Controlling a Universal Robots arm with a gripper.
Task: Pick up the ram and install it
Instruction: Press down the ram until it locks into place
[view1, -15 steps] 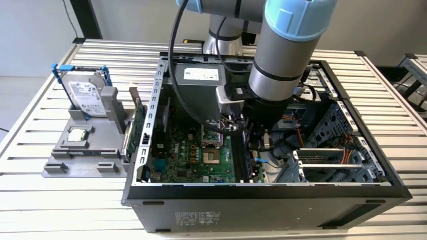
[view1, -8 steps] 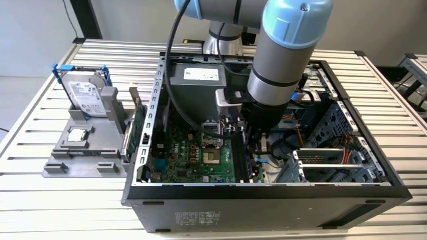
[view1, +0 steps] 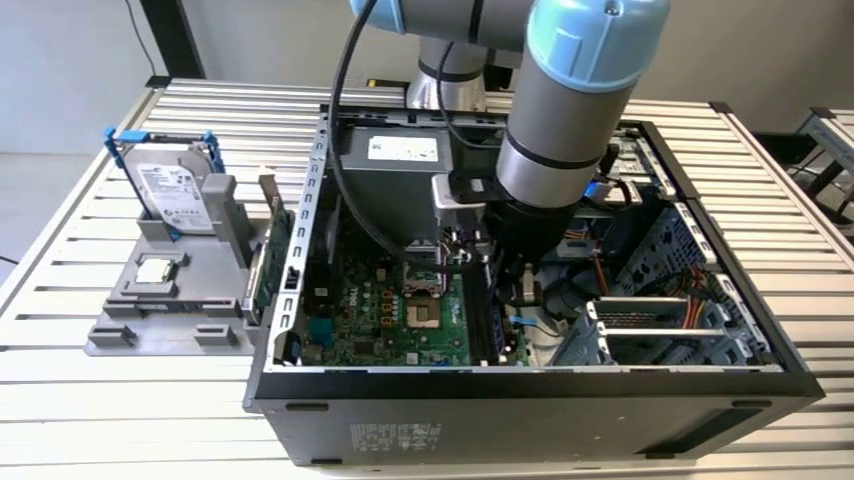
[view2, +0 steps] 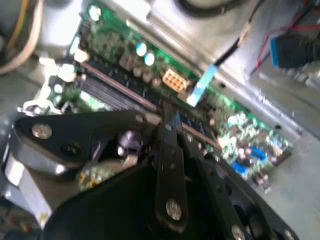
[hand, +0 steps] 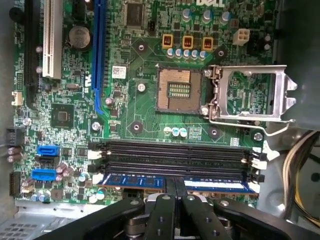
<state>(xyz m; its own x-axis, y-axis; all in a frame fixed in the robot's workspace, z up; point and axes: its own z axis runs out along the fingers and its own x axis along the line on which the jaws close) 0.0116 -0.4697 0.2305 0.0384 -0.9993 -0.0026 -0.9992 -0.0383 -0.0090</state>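
Reaching down into the open black computer case (view1: 534, 400) on the slatted metal table (view1: 80, 400), over the green motherboard (hand: 140, 100). Hand (hand: 175, 187) clenched on the long thin dark blue ram stick (hand: 135, 181), the two black fingers (hand: 167, 192) close together at its middle. Ram lying along the memory slot farthest from the open silver processor socket (hand: 245, 92), beside the three empty black memory slots (hand: 175, 157), which sit between ram and socket. In the second wrist view, hand (view2: 167, 117) touching down at the same row of slots. Outside the case, near its wall on the exterior view's left: grey plastic parts holder (view1: 167, 320) with silver hard drive in blue frame (view1: 171, 190) standing upright, and upright green expansion card (view1: 274, 260) between drive and case.
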